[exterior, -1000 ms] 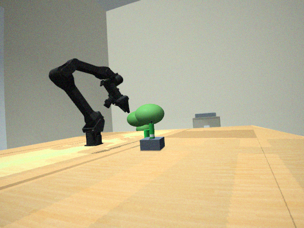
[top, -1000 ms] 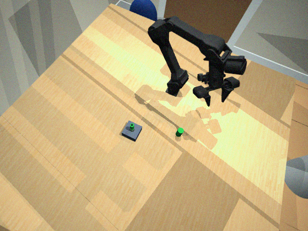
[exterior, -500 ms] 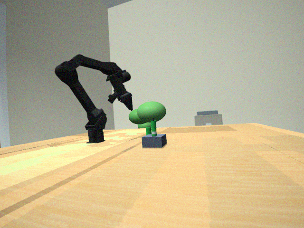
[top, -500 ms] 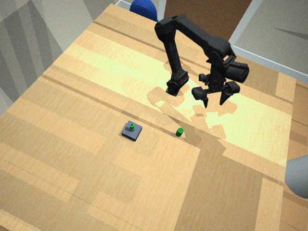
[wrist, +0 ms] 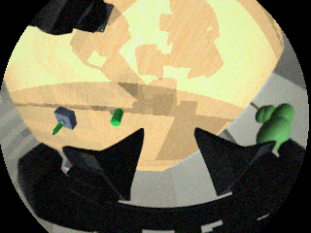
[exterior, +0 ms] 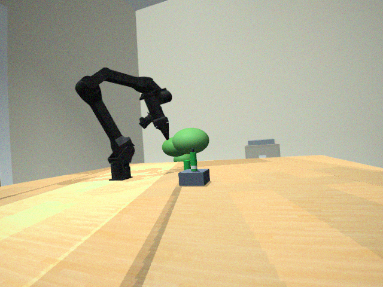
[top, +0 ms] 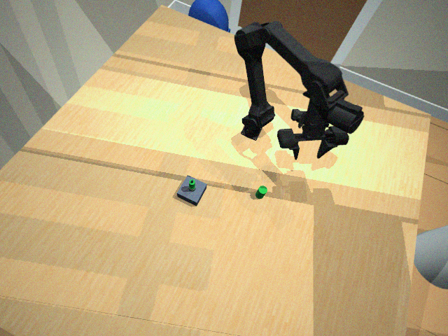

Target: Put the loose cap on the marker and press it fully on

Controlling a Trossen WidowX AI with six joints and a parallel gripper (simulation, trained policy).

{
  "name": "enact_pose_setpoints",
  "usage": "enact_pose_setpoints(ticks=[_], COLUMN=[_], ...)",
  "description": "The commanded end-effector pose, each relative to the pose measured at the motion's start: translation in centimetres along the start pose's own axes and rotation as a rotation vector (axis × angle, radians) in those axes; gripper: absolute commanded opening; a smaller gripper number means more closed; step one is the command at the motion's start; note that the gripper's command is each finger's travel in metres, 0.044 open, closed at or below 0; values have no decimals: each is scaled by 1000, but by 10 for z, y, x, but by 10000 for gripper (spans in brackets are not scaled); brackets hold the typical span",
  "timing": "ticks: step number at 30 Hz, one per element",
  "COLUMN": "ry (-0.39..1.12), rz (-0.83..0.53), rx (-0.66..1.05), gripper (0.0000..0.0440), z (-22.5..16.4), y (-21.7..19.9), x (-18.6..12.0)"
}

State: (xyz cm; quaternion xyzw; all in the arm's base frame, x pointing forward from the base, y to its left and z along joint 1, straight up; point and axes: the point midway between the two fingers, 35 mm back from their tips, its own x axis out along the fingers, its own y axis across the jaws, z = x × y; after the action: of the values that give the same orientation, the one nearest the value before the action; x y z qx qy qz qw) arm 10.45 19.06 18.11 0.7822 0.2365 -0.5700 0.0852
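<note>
Behind the marker (exterior: 193,159), cap (exterior: 187,164) half-hidden.

The arm (top: 256,78) (exterior: 105,118) (wrist: 73,16) and the gripper (top: 307,157) (exterior: 167,139) (wrist: 169,131) have been moved a bit.

Seen from above, the gripper has been brought farther from the right edge of the table (top: 235,253) (exterior: 247,231) (wrist: 151,126) and nearer the bottom edge. The dark lines on the wood have been turned to a flatter slant.
</note>
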Motion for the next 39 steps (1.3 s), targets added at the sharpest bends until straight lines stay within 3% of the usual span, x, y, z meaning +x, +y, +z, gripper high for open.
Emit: enact_pose_setpoints(ticks=[1,39], ry=[-25,-200], rz=[10,100], rx=[38,332], gripper=[321,321], z=[-4,-45], y=[2,33], x=[1,23])
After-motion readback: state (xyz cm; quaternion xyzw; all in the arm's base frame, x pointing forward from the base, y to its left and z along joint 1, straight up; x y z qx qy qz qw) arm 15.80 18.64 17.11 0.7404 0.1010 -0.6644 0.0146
